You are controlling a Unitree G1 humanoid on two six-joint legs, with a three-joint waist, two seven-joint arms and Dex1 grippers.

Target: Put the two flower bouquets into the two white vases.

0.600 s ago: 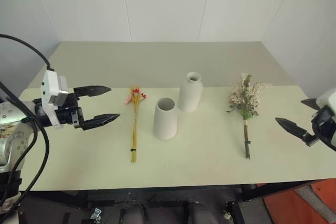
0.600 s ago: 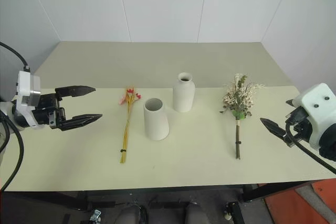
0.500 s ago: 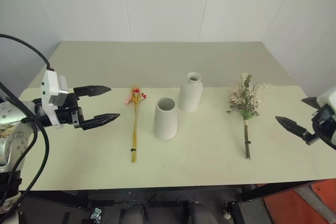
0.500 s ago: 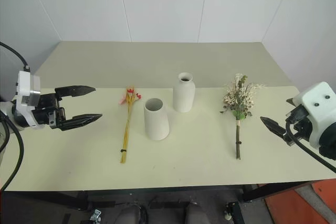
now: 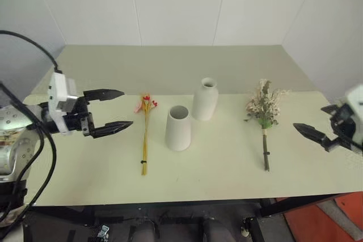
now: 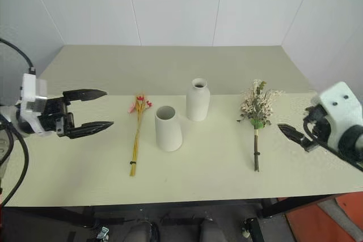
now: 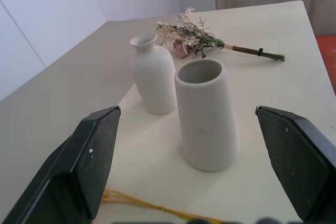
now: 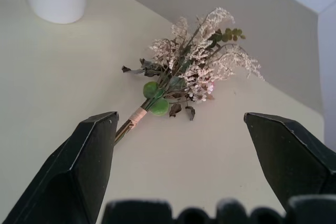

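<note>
Both our grippers were spread wide and held nothing. Our left gripper [image 5: 116,110] hung over the table [image 5: 227,174] beside the slim bunch [image 5: 145,134]. Our right gripper [image 6: 290,133] hung near the bushy bunch [image 6: 257,111]. Both bunches lay flat, one on each side of the two vases. The wide vase [image 5: 178,128] and the bottle vase [image 5: 205,99] stood close together. We thought a swinging bunch could knock one vase into the other. The thin stems could also slip out of a loose pinch.
</note>
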